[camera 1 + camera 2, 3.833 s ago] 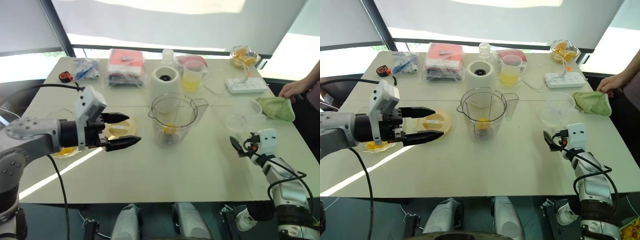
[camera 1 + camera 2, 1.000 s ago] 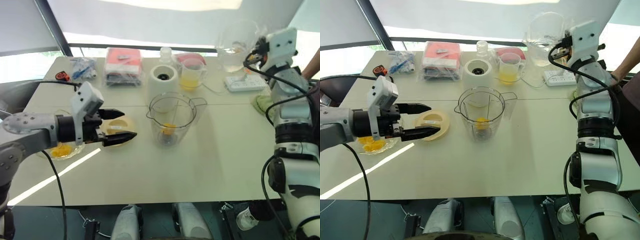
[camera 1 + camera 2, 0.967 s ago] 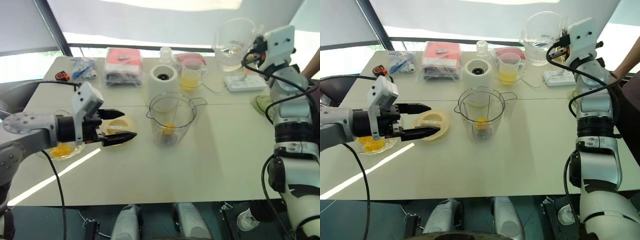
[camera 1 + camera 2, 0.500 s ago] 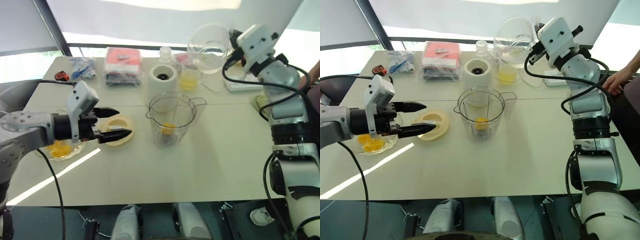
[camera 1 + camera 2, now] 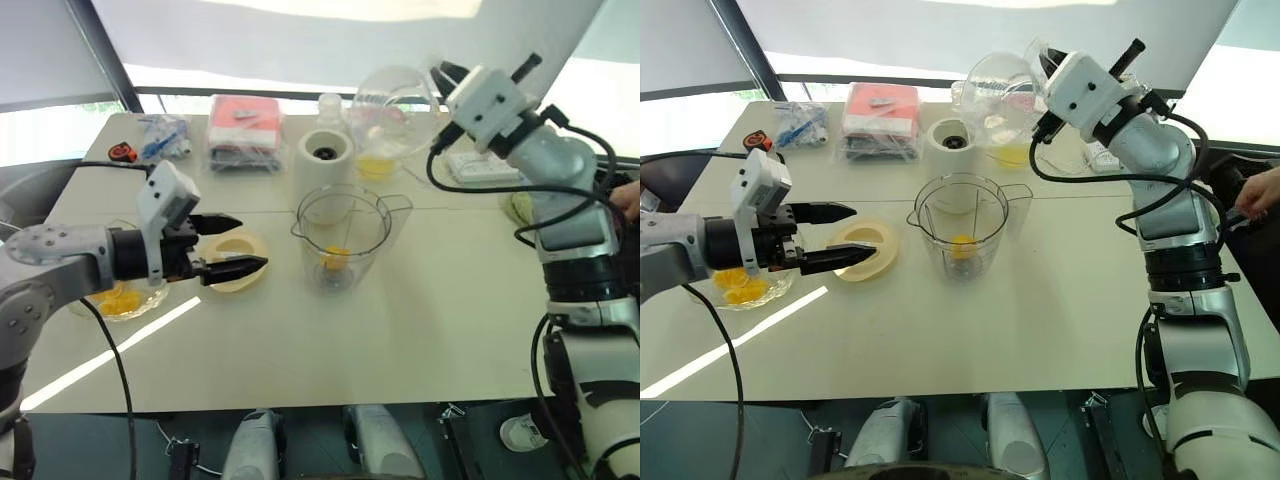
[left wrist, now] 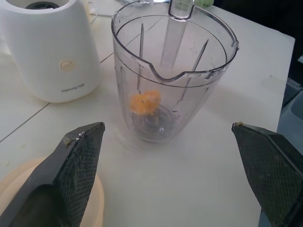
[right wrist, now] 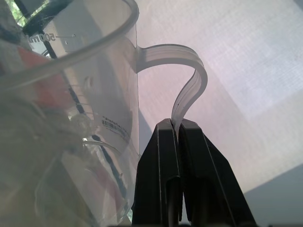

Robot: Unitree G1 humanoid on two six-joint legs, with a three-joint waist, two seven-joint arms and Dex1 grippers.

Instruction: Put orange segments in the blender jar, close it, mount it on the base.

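The large clear plastic blender jar (image 5: 345,237) stood mid-table before the white cylindrical base (image 5: 329,166), bare tabletop toward the near edge; the left gripper (image 5: 229,247) hovered spread wide; the right gripper (image 7: 179,130) pinched a clear measuring jug's (image 5: 998,92) handle aloft.

We see both arms clad in silver-grey shells with black joint bands. Each wrist carries a boxy white camera housing, and black cables loop loosely along the forearms — one long lead trails from the left arm. The left tool (image 5: 232,248) has two black tapered fingers (image 6: 75,161) faced with finely textured pads — the right tool's (image 7: 179,124) fingers are smooth black.
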